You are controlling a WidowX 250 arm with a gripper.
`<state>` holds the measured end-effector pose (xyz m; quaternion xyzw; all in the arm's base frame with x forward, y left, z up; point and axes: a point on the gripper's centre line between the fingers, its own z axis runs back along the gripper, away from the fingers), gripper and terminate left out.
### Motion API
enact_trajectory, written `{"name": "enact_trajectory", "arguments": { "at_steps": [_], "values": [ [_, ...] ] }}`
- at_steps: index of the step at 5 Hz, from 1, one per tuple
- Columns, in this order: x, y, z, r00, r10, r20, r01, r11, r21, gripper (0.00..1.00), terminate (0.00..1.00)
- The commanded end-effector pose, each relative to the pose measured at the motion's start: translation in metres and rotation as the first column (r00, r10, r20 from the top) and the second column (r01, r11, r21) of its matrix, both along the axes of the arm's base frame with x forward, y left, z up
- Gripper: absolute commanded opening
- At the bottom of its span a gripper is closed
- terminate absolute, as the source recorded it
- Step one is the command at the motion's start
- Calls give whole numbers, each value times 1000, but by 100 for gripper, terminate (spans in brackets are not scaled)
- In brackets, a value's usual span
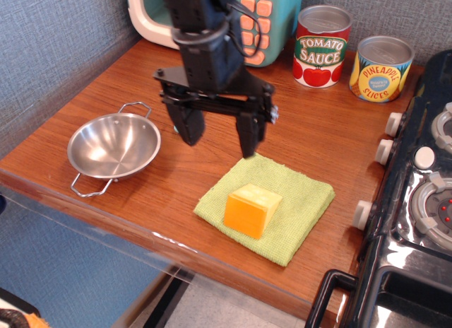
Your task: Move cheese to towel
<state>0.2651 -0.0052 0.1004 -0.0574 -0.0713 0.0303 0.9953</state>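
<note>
cheese [252, 211] sits alone on the towel [296, 208], open above and on all sides. gripper [219, 136] hangs spread, up-left of it. bowl [113, 145] far left, cans [321, 47] at the back, stove [417, 201] crowds the right; a brush between, mostly hidden behind the gripper.

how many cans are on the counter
2. The tomato sauce can stands at the back by the wall, and the pineapple slices can is just right of it, near the stove. The arm could hide others.
</note>
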Motion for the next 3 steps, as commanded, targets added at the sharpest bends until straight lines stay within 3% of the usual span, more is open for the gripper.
{"name": "enact_trajectory", "arguments": {
  "at_steps": [1,2,3],
  "values": [
    [-4,17,2,997,-69,-18,70,995,68,100,0],
    [-4,17,2,997,-69,-18,70,995,68,100,0],
    [-4,17,2,997,-69,-18,70,995,68,100,100]
  ]
}}
